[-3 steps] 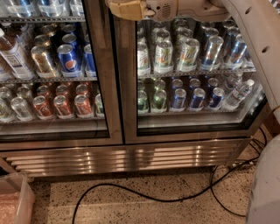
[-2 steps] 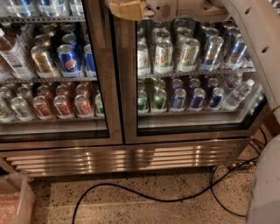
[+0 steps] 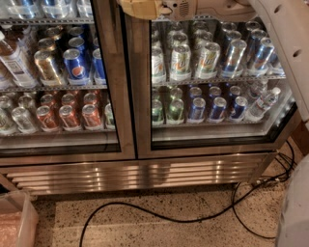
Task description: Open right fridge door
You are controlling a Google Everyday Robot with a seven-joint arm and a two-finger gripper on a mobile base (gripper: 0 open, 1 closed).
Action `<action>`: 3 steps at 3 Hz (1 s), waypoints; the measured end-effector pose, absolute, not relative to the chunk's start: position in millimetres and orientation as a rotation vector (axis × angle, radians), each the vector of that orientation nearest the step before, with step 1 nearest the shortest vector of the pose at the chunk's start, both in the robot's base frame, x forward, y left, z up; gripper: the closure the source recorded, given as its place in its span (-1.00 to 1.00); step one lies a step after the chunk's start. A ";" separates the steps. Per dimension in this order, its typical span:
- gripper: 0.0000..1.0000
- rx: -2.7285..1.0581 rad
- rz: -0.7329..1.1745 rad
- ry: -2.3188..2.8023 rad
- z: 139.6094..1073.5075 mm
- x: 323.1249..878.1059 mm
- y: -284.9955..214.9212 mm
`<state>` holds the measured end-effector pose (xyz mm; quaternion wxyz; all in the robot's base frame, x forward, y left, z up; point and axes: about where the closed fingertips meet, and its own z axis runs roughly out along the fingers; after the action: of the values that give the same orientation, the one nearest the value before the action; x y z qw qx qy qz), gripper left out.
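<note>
The right fridge door (image 3: 143, 120) is a glass panel in a brushed steel frame, and it lies flush with the cabinet. Silver, green and blue cans stand on shelves behind its glass. My gripper (image 3: 136, 8), tan-coloured, sits at the top edge of the view, over the door's left stile by the seam between the two doors. My white arm (image 3: 285, 43) runs from it to the right and down across the door's upper right corner. No handle can be made out.
The left glass door (image 3: 113, 96) shows Pepsi and orange cans (image 3: 72, 116). A steel vent grille (image 3: 140, 176) runs below both doors. A black cable (image 3: 159, 217) loops over the speckled floor. A clear plastic bin (image 3: 17, 224) stands at the lower left.
</note>
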<state>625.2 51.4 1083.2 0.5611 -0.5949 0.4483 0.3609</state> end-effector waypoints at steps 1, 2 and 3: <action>1.00 -1.402 0.850 1.056 1083.1 627.0 50.8; 1.00 -1.400 0.848 1.060 1084.6 625.4 51.9; 1.00 -1.400 0.848 1.060 1084.5 627.1 51.3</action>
<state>627.1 51.3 1084.5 0.5612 -0.5944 0.4498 0.3598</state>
